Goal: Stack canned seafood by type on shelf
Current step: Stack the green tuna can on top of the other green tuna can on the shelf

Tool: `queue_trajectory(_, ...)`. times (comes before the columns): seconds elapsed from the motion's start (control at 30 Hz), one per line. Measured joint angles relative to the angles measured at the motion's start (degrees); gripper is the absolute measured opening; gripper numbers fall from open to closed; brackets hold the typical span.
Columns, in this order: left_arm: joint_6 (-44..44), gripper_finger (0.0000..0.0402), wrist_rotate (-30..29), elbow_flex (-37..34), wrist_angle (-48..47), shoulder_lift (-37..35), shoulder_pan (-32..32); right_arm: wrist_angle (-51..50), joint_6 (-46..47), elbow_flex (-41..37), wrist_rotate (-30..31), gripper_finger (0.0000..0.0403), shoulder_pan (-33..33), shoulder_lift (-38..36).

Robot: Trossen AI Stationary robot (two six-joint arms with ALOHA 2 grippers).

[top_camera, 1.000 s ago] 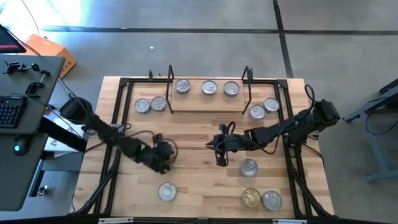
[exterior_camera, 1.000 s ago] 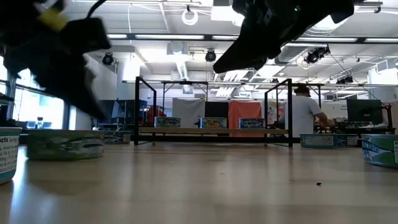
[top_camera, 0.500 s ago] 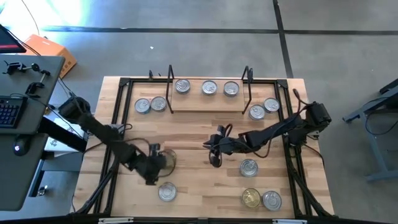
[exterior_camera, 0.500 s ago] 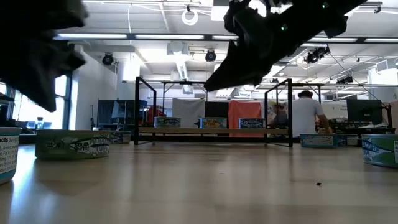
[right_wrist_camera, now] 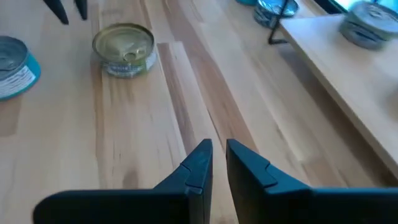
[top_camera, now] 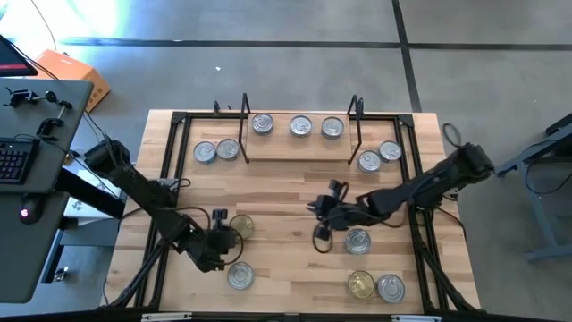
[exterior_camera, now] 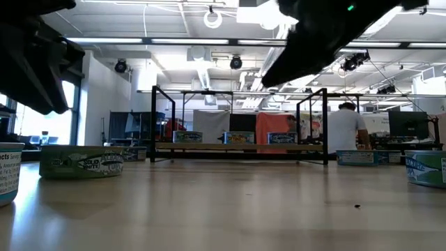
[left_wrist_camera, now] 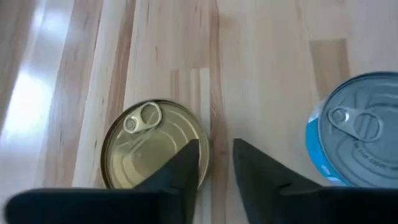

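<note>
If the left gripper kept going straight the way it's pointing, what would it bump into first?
Probably the gold-lidded can. In the left wrist view it sits right ahead of the left gripper, just beyond one fingertip. The blue-sided can lies off to the side. How high the gripper hangs is unclear, so it might pass over.
</note>
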Motion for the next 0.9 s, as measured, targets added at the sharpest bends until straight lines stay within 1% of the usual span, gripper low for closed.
queue_trajectory(0.1, 2.06, 0.014, -0.13, 0.01, 0.21, 0.67, 0.51, -4.56, 2.03, 0.0, 0.6, 0.0036, 2.01, -3.88)
queue_trajectory(0.2, 4.07, 0.0165, 0.25, -0.02, 0.49, 2.13, 1.0, -4.89, 1.88, 0.0, 1.32, 0.0036, 3.29, -5.43)
queue_trajectory(0.27, 5.77, 0.0172, 1.01, -0.02, 0.76, 3.67, 1.13, -4.93, 0.96, 0.0, 2.46, 0.0036, 3.84, -5.6)
queue_trajectory(0.37, 7.92, 0.017, 1.52, -0.02, 1.12, 6.31, 1.13, -4.98, 0.82, 0.0, 3.27, 0.0036, 3.91, -5.58)
queue_trajectory(0.47, 8.0, 0.0154, 0.84, 0.01, 1.1, 8.96, 1.22, -4.96, 0.71, 0.0, 3.58, 0.0036, 3.67, -5.56)
queue_trajectory(0.53, 8.19, 0.0134, -0.05, 0.2, 1.23, 10.21, 1.48, -4.97, 0.64, 0.0, 3.57, 0.0036, 3.3, -5.54)
queue_trajectory(0.6, 8.23, 0.0106, -1.37, 0.33, 1.5, 11.21, 1.75, -4.95, 0.8, 0.0, 3.93, 0.0036, 2.88, -5.54)
queue_trajectory(0.77, 7.95, 0.0017, -3.54, 0.27, 1.6, 10.8, 2.14, -4.72, 3.67, 0.0, 8.35, 0.0036, 1.81, -5.54)
queue_trajectory(0.8, 7.63, 0.001, -4.26, 0.15, 1.41, 10.38, 2.22, -4.54, 4.03, 0.0, 8.34, 0.0036, 1.57, -5.38)
queue_trajectory(0.9, 7.47, 0.001, -7.11, -0.19, 0.24, 8.9, 2.24, -3.27, 2.36, 0.0, 6.8, 0.0036, 1.03, -3.99)
